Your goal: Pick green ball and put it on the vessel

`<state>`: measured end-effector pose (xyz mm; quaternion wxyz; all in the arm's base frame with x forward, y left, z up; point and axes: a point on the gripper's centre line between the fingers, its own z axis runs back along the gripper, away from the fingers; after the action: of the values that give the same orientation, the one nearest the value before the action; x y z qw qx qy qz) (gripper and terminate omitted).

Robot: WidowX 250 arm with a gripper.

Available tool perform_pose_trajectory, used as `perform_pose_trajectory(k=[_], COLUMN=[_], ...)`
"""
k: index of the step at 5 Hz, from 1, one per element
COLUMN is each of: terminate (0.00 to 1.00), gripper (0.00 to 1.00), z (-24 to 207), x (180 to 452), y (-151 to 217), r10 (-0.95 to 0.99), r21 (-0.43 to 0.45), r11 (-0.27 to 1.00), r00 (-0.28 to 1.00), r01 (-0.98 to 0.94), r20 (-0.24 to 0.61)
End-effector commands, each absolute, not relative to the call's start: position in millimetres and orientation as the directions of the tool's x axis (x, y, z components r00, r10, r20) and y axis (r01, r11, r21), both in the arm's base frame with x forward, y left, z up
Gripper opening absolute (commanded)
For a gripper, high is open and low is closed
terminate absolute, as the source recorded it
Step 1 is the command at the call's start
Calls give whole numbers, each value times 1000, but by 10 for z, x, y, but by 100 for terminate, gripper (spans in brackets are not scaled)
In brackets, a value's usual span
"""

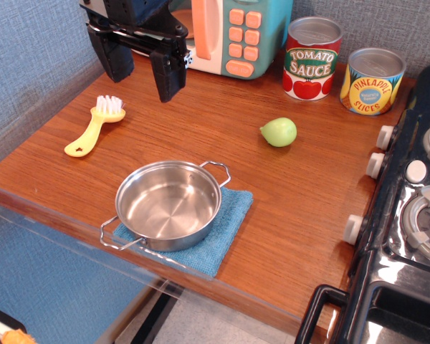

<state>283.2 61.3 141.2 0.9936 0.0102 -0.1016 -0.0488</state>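
Note:
The green ball (279, 132) is small, light green and slightly pear-shaped, and lies on the wooden table right of centre. The vessel (168, 205), a shiny shallow steel pot with two wire loop handles, sits empty on a blue cloth (226, 229) near the front edge. My gripper (141, 66) is black, open and empty. It hangs above the table's back left, well left of and behind the ball and behind the vessel.
A yellow brush (94, 127) lies at the left. A toy microwave (233, 34) stands at the back. A tomato sauce can (312, 57) and a pineapple slices can (372, 81) stand at the back right. A toy stove (416, 215) borders the right side.

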Motion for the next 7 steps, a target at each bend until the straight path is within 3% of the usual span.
perform_pose_trajectory(k=[1,7], terminate=[0,0], gripper=[100,100], z=[1412,671], x=[2832,4065], y=[613,-470], r10=[-99,-24], r21=[30,15], r11=[995,1000], r00=[975,982], r01=[95,22], r20=[201,188])
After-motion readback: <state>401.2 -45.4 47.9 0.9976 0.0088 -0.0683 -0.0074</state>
